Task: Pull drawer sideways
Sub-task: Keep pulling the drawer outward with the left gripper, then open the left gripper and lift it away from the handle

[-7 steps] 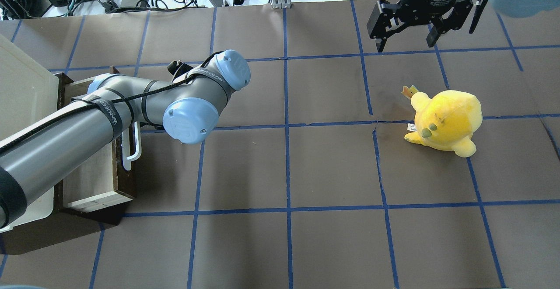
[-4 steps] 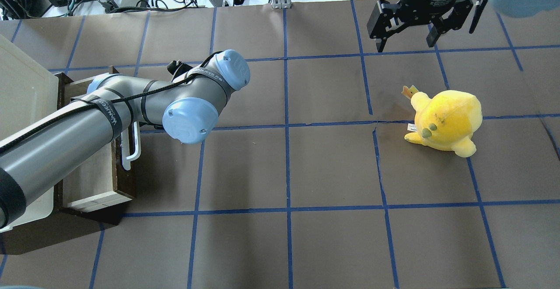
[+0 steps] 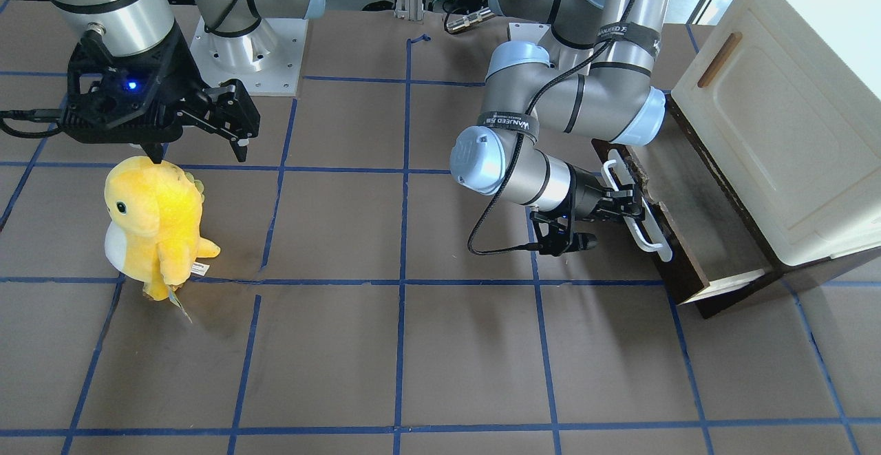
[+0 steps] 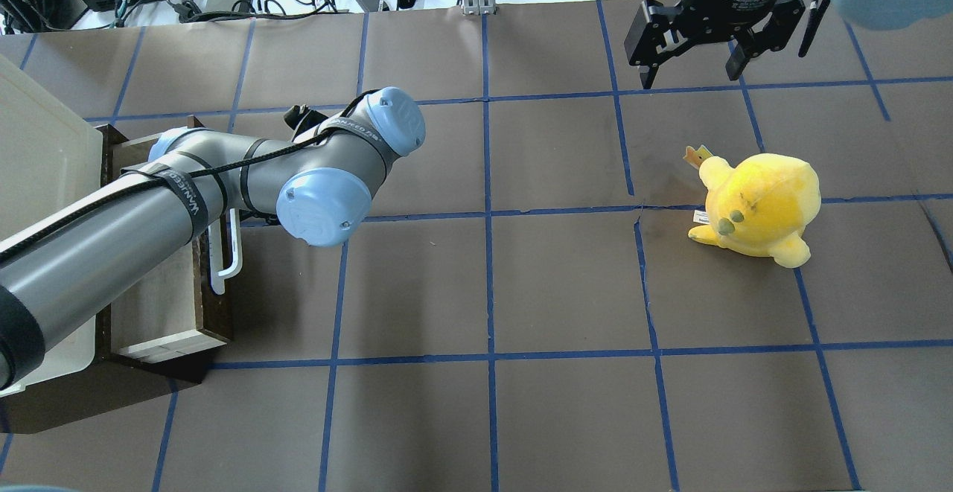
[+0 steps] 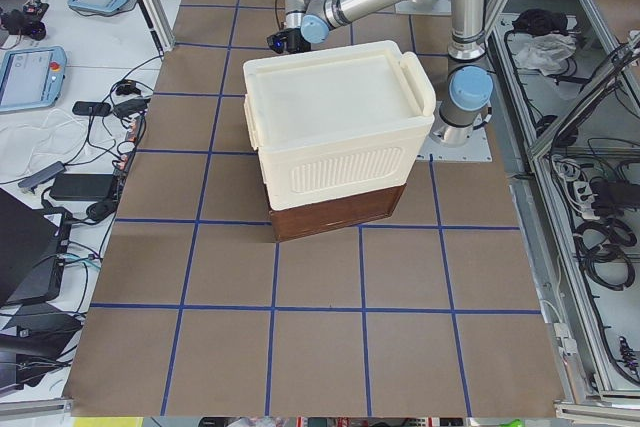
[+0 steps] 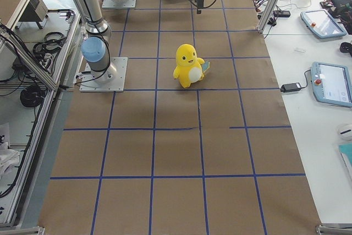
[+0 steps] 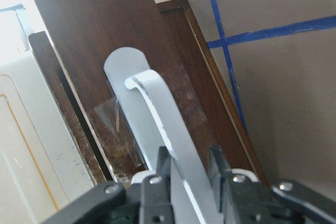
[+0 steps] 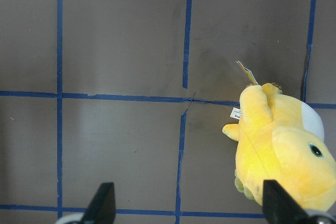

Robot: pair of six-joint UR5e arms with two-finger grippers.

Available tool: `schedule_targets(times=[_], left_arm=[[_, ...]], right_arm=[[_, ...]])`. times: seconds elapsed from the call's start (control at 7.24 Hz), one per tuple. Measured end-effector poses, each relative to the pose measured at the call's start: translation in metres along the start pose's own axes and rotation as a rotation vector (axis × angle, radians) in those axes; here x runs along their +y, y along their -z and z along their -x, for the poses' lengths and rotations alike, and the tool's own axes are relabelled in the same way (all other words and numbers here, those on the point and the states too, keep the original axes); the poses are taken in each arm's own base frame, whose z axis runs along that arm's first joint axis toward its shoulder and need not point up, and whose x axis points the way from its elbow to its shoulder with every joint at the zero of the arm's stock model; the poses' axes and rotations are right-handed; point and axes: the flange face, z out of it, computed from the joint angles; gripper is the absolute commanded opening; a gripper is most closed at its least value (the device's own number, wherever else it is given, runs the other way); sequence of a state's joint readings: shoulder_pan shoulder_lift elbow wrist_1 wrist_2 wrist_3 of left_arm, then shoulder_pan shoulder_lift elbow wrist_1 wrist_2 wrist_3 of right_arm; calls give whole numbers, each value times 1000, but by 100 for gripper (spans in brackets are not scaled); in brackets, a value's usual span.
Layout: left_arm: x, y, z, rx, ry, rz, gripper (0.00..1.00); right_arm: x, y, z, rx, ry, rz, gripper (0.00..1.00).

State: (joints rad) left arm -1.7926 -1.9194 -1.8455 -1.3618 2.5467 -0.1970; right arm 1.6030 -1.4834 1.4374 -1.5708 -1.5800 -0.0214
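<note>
The dark brown drawer [image 3: 688,221] stands partly out of the cream-white cabinet [image 3: 771,131], its long white loop handle [image 3: 637,210] on the front. My left gripper [image 3: 628,210] is opening around that handle. In the left wrist view the fingers [image 7: 163,174] stand loosely around the white handle [image 7: 157,108] in front of the drawer's dark wood [image 7: 105,40]. In the overhead view the drawer [image 4: 160,302] and handle [image 4: 223,254] lie partly under my left arm. My right gripper [image 4: 689,75] is open and empty, far from the drawer; it also shows in the front view [image 3: 196,149].
A yellow plush toy [image 4: 759,205] stands on the brown table on the right arm's side, just below the right gripper; it also shows in the right wrist view [image 8: 278,150]. The cabinet [image 4: 37,157] sits at the table's left end. Cables and boxes lie beyond the far edge.
The drawer and its handle have shifted a few pixels toward the near edge of the overhead view, with my left gripper still on the handle. The right arm and the plush have not moved.
</note>
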Motion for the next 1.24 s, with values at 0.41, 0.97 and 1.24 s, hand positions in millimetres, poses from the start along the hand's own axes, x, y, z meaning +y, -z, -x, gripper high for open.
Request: schedule_targets(times=[0.41, 0.97, 1.24], left_arm=[[1, 0, -1, -1, 1, -2, 93], [-5, 38, 33, 185, -10, -67, 100], [9, 91, 86, 416, 6, -165, 100]], right_arm=[[0, 0, 0, 0, 0, 0, 100], [0, 0, 0, 0, 0, 0, 100], [0, 0, 0, 0, 0, 0, 100]])
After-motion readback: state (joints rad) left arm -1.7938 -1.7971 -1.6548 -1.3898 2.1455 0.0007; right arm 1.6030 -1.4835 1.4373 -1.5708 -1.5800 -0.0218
